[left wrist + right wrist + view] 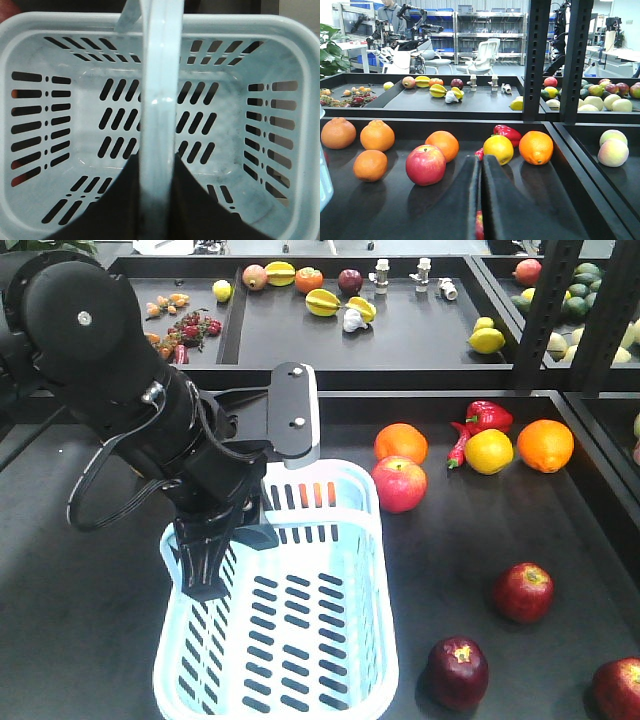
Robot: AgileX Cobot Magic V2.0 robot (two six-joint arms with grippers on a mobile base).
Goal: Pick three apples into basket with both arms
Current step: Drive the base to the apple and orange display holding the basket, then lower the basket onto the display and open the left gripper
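No text, label, brand, number or sign can be read anywhere.

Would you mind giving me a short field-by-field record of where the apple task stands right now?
basket: empty
dark red apples: three, on the table, to the right of the basket
left gripper: shut on the basket's handle
right gripper: shut, low over the table
apples placed: none
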